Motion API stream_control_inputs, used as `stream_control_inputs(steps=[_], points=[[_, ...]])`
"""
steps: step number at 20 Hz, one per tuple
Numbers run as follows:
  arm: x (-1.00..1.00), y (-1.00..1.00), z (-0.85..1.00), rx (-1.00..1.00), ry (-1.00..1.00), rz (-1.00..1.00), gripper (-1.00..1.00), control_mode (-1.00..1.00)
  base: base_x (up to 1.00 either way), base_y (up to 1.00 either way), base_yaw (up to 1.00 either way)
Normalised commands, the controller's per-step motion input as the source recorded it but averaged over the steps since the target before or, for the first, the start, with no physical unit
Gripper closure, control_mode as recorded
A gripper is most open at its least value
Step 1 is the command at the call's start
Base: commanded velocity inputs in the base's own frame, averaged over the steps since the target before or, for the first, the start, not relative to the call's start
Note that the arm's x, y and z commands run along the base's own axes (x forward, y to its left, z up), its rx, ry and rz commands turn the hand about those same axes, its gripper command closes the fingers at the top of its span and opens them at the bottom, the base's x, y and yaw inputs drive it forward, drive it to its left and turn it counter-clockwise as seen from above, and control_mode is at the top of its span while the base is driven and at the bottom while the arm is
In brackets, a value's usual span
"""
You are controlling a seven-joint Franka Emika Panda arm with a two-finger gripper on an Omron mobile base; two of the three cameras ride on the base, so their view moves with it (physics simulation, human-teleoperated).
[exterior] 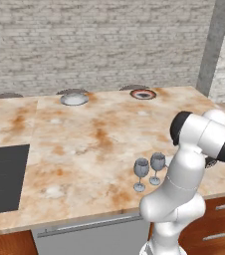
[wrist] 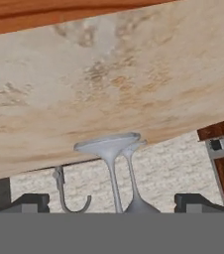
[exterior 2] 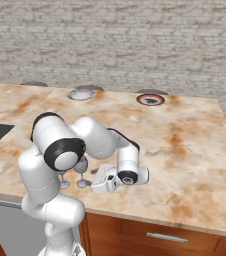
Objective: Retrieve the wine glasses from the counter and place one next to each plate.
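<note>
I see my gripper (wrist: 112,202) spread wide at the hand view's bottom edge, gripping nothing; the wine glasses (wrist: 115,163) stand between its fingertips, bowls cut off. In the left base view's lower centre they sit on the counter (exterior: 84,144)

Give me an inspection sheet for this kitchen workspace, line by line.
Surface: beige marbled counter, with a dark cooktop set in at its left.
Job's things: two wine glasses upright side by side near the front edge; patterned plate and plain plate at the far edge, no glass beside either.
Clutter: nothing seen.
Gripper: the gripper lies low and sideways, pointing at the glasses' stems; fingertips spread to either side, holding nothing.
Cables: nothing seen.
Surroundings: grey brick wall behind; wood drawers below the counter.
</note>
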Motion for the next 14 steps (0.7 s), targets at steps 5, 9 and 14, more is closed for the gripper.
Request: stream_control_inputs(steps=[5, 9, 14], points=[[0.0, 0.03, -0.12, 0.0, 0.0, -0.08, -1.0, -1.0, 0.0, 0.0, 0.0], [0.09, 0.0, -0.02, 0.0, 0.0, -0.09, -1.0, -1.0, 0.0, 0.0, 0.0], [0.26, 0.0, 0.0, 0.0, 0.04, -0.05, -1.0, -1.0, 0.0, 0.0, 0.0]])
